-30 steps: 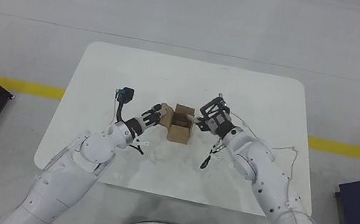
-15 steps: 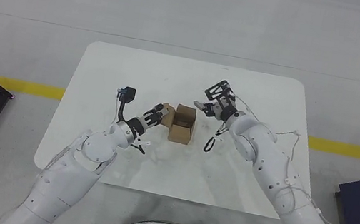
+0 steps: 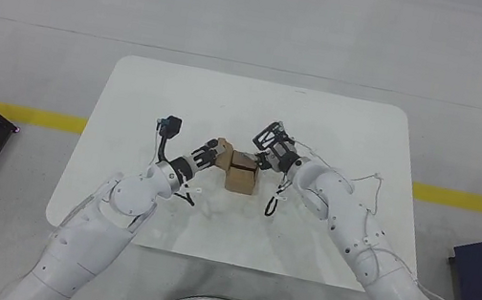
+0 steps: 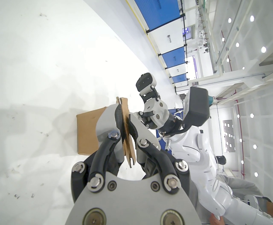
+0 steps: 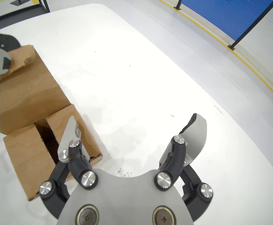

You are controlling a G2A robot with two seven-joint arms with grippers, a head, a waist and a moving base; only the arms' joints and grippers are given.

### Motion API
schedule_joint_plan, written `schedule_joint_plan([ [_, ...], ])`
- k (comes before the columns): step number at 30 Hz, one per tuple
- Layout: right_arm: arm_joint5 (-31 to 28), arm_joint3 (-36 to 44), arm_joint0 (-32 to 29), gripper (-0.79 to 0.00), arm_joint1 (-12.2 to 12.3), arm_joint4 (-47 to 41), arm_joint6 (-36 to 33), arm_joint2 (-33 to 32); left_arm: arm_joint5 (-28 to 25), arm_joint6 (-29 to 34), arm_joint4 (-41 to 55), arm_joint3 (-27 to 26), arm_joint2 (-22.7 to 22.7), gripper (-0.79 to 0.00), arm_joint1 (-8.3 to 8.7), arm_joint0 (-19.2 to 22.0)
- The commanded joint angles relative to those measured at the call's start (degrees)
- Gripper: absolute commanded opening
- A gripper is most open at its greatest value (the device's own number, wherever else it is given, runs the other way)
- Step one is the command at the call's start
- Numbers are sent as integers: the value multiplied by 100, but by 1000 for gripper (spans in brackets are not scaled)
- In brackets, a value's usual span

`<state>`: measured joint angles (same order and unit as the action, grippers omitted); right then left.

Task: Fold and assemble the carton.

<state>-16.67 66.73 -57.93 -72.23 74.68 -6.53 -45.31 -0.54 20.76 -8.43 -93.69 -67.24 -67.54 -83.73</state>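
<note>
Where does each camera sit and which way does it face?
Top: above the arms, looking down at the table and carton; both arms show.
Left wrist: behind the left gripper, shut on a carton flap, facing across the table; the other arm beyond.
Right wrist: behind the open right gripper, facing down at the table, carton alongside.
All three share the carton.

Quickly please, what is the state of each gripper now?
Left gripper: closed on the carton flap.
Right gripper: open, holding nothing.
</note>
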Motion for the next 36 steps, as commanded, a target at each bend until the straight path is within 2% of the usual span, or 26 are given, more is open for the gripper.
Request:
schedule_joint_plan([
  [1,25,-42,8,0,-24,45,16,35,-2,11,-10,3,-1,-785,-2,5],
  [4,51,-90,28,0,-55,61,95,45,-8,17,-33,-4,3,-785,-4,6],
  [5,53,-80,24,0,-60,47,151,30,-25,18,-28,-15,2,-526,-6,2],
  [6,41,-63,10,0,-61,16,214,2,-44,17,-27,-27,-2,0,-6,-3],
  [15,-84,371,-527,0,158,-99,812,-758,-242,7,-570,-390,-318,0,73,-172],
  [19,-175,582,-982,0,312,-124,949,-1235,-80,-112,-1202,-560,-662,0,148,-341],
  [23,-255,706,-1324,0,406,-151,927,-1539,171,-159,-2034,-479,-814,0,203,-402],
  [27,-234,687,-1399,0,411,-142,798,-1567,214,-98,-2393,-178,-676,0,195,-281],
  [32,131,481,-1258,0,330,-52,474,-1373,52,103,-2271,281,-311,0,123,59],
  [36,202,290,-1075,0,237,-81,407,-1152,-50,79,-2169,545,-47,0,53,323],
])
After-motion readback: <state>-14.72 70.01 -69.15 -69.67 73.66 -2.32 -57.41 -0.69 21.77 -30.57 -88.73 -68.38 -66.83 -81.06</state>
